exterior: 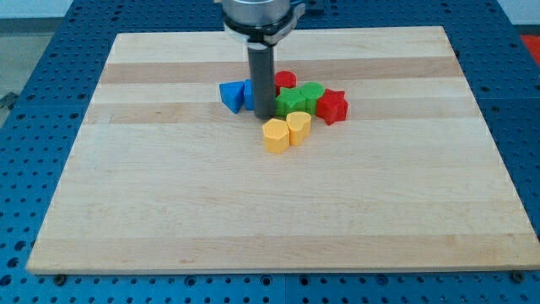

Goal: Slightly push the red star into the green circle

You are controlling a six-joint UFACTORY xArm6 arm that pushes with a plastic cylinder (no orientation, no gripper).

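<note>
The red star (333,105) lies at the right end of a tight cluster near the board's top centre. It touches a green block (311,96) on its left; a second green block (293,104) sits just left of that. The right green block is the circle. My tip (263,116) stands at the cluster's left side, beside the left green block and right of the blue blocks. The rod hides part of the cluster behind it.
A red block (286,80) sits behind the green ones. A blue triangle (230,95) and another blue block (249,93) lie left of the rod. A yellow hexagon (275,134) and a yellow heart (299,126) lie just below. All rest on the wooden board (169,211).
</note>
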